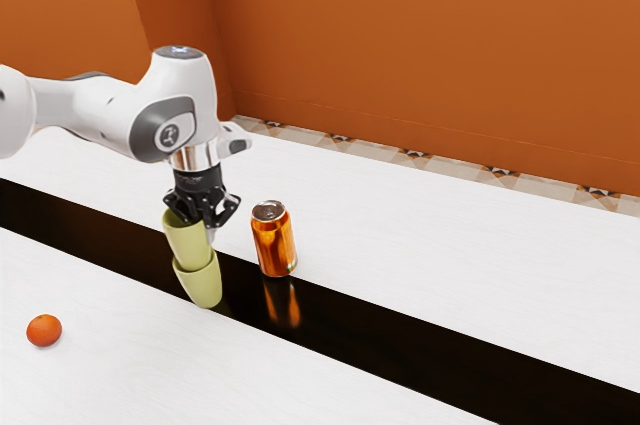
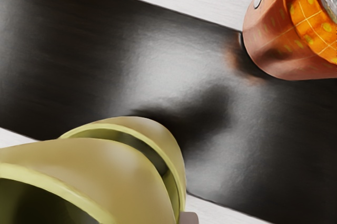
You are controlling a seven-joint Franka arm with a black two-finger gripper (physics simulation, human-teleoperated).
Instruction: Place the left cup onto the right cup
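And the claw (image 1: 203, 213) was clamped on the rim of the upper cup (image 1: 184, 237), fingers pinching the olive wall from both sides! That cup leaned toward the exterior view's left, its base sunk inside the lower cup (image 1: 201, 282), a matching olive one that was tilted too. The pair sat on the black stripe (image 1: 400, 340) running across the white bench (image 1: 450, 235), right at the stripe's nearer border. Just beside them, toward the exterior view's right, an orange can (image 1: 274, 240) stood upright on the stripe's far border, apart from the cups. Well off toward the bench's near left part lay a small orange fruit (image 1: 43, 330)
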